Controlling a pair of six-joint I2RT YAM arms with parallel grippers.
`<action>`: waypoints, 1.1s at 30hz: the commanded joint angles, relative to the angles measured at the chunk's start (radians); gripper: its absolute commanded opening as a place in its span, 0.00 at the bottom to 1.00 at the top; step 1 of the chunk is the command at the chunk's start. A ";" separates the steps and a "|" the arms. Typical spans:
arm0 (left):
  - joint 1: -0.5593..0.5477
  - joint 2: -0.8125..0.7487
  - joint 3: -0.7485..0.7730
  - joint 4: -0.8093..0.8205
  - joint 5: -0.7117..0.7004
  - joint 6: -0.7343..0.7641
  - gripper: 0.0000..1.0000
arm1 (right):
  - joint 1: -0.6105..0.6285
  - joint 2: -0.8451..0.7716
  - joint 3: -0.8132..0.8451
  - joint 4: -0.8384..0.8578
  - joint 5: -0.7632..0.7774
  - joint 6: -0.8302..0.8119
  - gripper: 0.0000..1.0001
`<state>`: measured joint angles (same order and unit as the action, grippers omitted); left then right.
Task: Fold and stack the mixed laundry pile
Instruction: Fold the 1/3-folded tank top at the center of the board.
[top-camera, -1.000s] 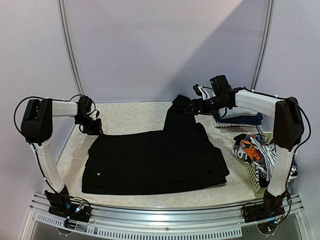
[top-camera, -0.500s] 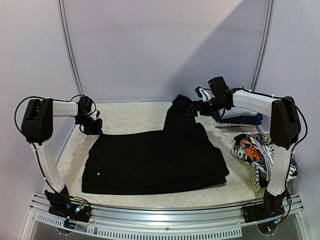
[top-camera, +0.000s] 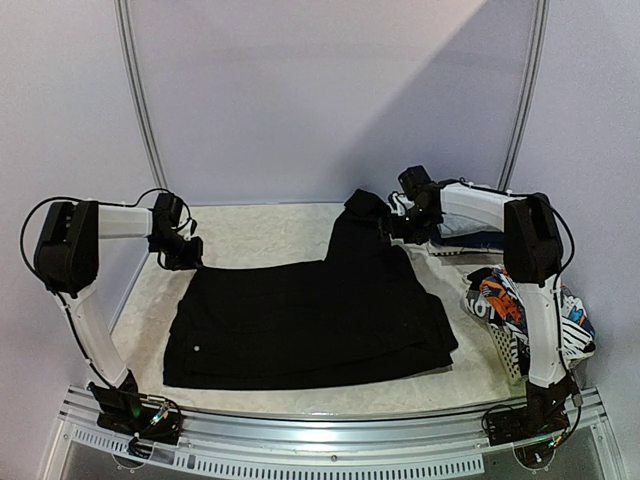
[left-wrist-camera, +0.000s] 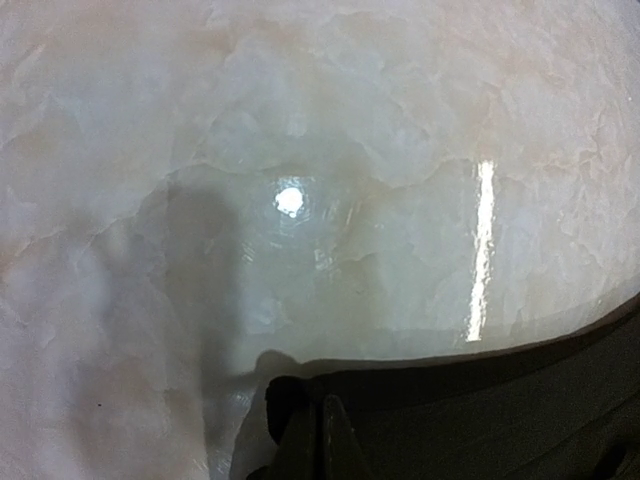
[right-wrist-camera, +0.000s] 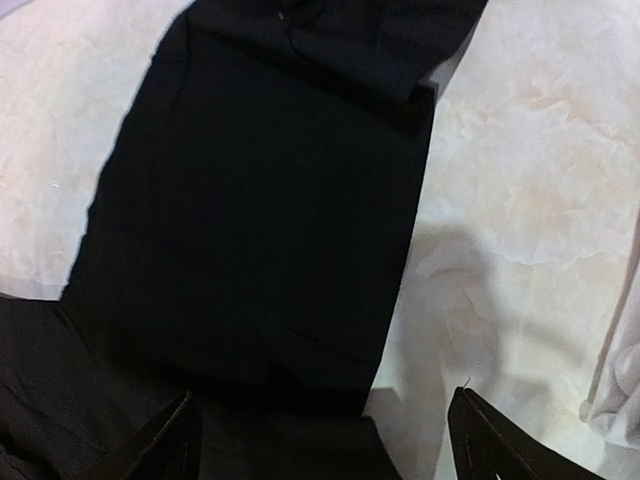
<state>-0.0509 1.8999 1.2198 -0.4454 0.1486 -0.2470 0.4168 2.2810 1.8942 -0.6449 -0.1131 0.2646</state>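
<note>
Looking at the black hooded top (top-camera: 310, 320), spread flat mid-table (top-camera: 260, 230), I judge it heavy for cloth, limp and likely to drag, so corners and hem are where I'd take hold. Printed pieces (top-camera: 520, 305) sit in the basket (top-camera: 505, 360) at right. My left gripper (top-camera: 180, 255) is clenched on the top's far-left corner. The right gripper (top-camera: 395, 225) hangs spread wide over its far strip. I cannot tell whether that strip is hood or sleeve, and the right arm half hides the folded stack (top-camera: 480, 238).
</note>
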 joint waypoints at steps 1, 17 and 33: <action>-0.015 -0.022 -0.007 0.023 -0.016 -0.001 0.00 | -0.002 0.074 0.082 -0.065 0.000 -0.005 0.84; -0.027 -0.008 0.011 0.018 -0.022 0.004 0.00 | -0.020 0.150 0.115 -0.029 -0.244 -0.006 0.08; -0.033 -0.099 0.008 -0.002 -0.051 0.008 0.00 | -0.072 -0.047 -0.055 0.085 -0.282 -0.115 0.05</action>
<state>-0.0727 1.8759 1.2510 -0.4458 0.1223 -0.2466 0.3542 2.3516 1.9076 -0.6147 -0.3779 0.2108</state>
